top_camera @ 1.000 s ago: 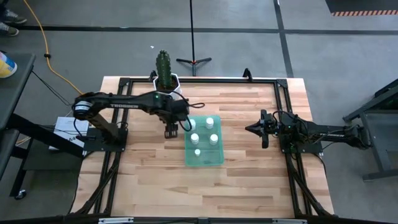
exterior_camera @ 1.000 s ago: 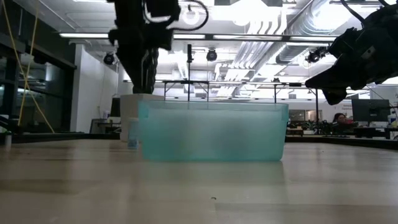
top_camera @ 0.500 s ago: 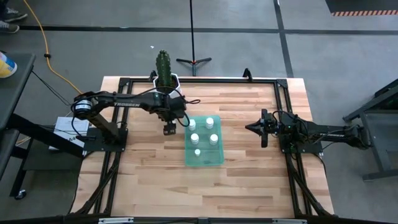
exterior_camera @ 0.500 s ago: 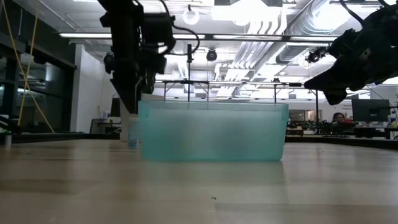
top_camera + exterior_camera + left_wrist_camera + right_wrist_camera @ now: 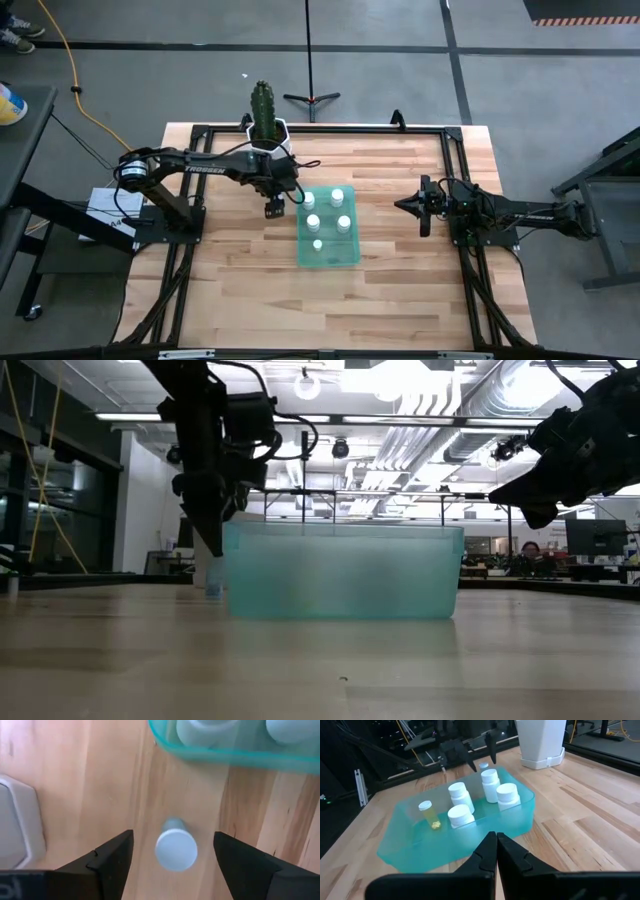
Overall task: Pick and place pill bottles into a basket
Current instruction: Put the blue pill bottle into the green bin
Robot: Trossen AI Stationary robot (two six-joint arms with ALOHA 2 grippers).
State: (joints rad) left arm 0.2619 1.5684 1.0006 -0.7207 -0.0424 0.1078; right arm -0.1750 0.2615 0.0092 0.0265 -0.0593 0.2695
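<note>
The green tray (image 5: 352, 252) lies mid-table and holds several white-capped pill bottles (image 5: 344, 223); they also show in the right wrist view (image 5: 460, 815). One more white bottle (image 5: 175, 849) stands upright on the wood just outside the tray's left wall, and shows in the low view (image 5: 213, 575). My left gripper (image 5: 173, 851) is open, pointing down, low over that bottle, with a finger on either side of its cap and touching nothing; it also shows in the high view (image 5: 273, 207). My right gripper (image 5: 405, 206) is shut and empty, hovering right of the tray.
A white hexagonal pot with a cactus (image 5: 265, 128) stands at the far edge, just behind my left arm; its corner shows in the left wrist view (image 5: 15, 820). Bare wood lies near and to the right of the tray.
My left gripper has gone down and slightly toward the table's left edge, from above the tray's rim to low over the loose bottle beside the tray. It has stayed open. The bottles and the tray have not moved.
</note>
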